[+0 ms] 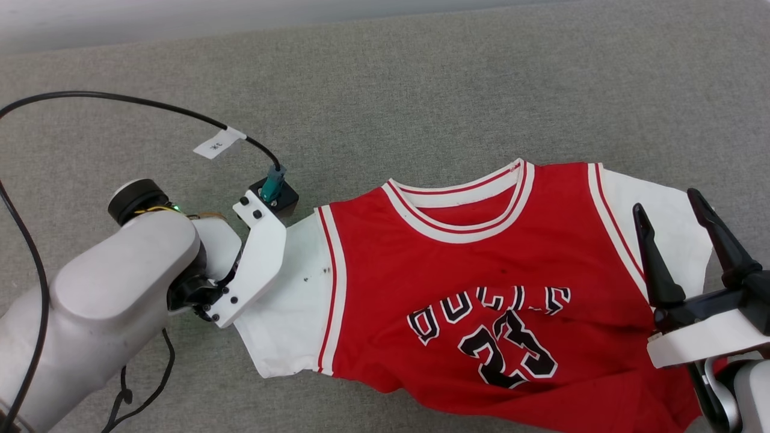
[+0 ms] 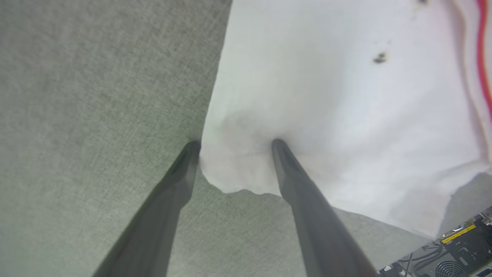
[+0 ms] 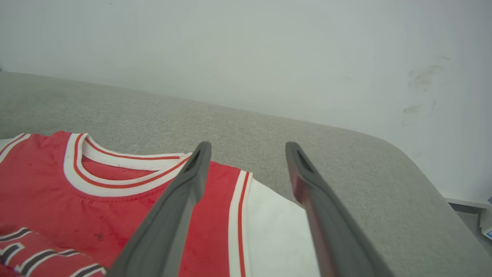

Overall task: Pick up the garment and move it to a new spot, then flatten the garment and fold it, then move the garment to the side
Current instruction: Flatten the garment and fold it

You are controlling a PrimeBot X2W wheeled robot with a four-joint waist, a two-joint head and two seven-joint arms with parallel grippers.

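1. While the jersey lies face up and slightly rumpled on the grey cushion, the left gripper straddles a corner of the left sleeve, jaws apart, with one tip pressing the cloth.
2. The right gripper hovers over the right sleeve, jaws apart and holding nothing.
3. Flattening appears to be the step in hand. The next move likely calls for pinching both sleeves and drawing them gently outward.

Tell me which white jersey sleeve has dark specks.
The sleeve on the robot's left, beside the left gripper; specks sit near its striped seam. The right sleeve shows none.
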